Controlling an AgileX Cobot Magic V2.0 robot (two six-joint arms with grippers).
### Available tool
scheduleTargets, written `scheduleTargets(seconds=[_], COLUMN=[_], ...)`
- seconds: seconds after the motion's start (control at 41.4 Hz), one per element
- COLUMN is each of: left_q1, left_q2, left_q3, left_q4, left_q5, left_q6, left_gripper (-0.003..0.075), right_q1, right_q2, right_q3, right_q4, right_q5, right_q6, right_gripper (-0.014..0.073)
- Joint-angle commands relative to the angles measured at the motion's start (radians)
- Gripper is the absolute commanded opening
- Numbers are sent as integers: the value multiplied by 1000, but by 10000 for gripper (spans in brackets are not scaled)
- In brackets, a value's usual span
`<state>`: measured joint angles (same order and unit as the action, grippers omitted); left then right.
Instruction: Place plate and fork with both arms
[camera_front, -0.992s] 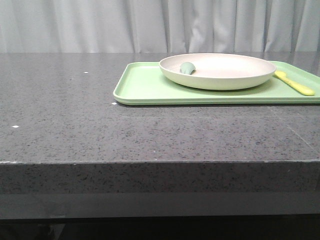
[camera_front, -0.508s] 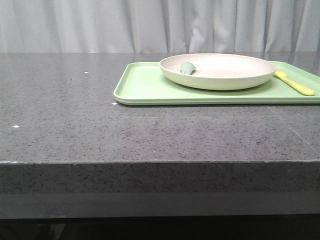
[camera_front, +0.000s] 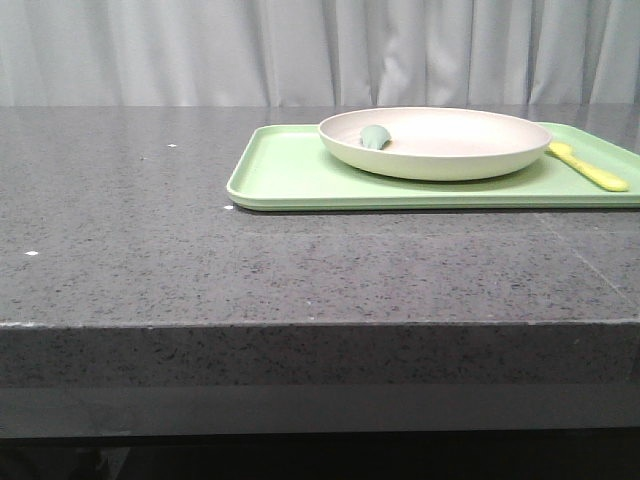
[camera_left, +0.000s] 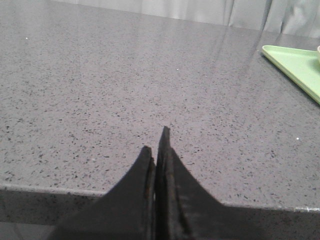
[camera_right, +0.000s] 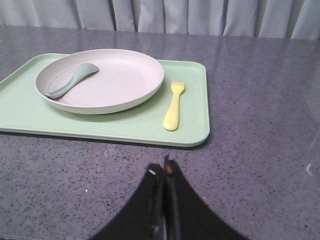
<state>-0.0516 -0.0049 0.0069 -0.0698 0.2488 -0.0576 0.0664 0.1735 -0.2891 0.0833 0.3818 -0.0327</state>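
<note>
Nothing of note is seen to have shifted across the front views: plate, fork and tray are held in the same places throughout.

Item listing. Plate, cream, is set on the green tray, toward its middle; a grey-green spoon is lain inside it. Fork, yellow, is lain flat on the tray just beside the plate, on the robot's right. Left gripper is pressed together over bare countertop, well apart from the tray. Right gripper is likewise pressed together, near the tray's front edge. Nothing is carried. Stage: the arrangement would fit either items awaiting pickup from the tray or items already placed upon it; no next move is settled by these views.
</note>
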Motion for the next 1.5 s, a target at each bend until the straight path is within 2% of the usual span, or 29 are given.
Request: scheduleTargets(seconds=[0.0, 0.266, 0.435, 0.532, 0.726, 1.475], left_q1=[2, 2, 2, 2, 2, 2], left_q2=[-24, -24, -21, -21, -21, -21], left_q3=[2, 2, 2, 2, 2, 2], left_q4=[-3, -3, -3, -3, -3, -3], left_q5=[-77, -77, -77, -77, -77, -77], left_q6=[2, 2, 2, 2, 2, 2], left_gripper=[-18, -18, -18, -18, -18, -18], right_q1=[-6, -6, -6, -6, -6, -6], right_q2=[-40, -200, -202, -202, -202, -202], right_q3=[54, 249, 315, 312, 312, 312], right_q4=[-17, -17, -17, -17, -17, -17], right_q5=[-138, -172, -191, -112, -50, -50], right_q6=[-11, -10, -10, -10, -10, -10], right_gripper=[-28, -28, -28, -28, -28, -28])
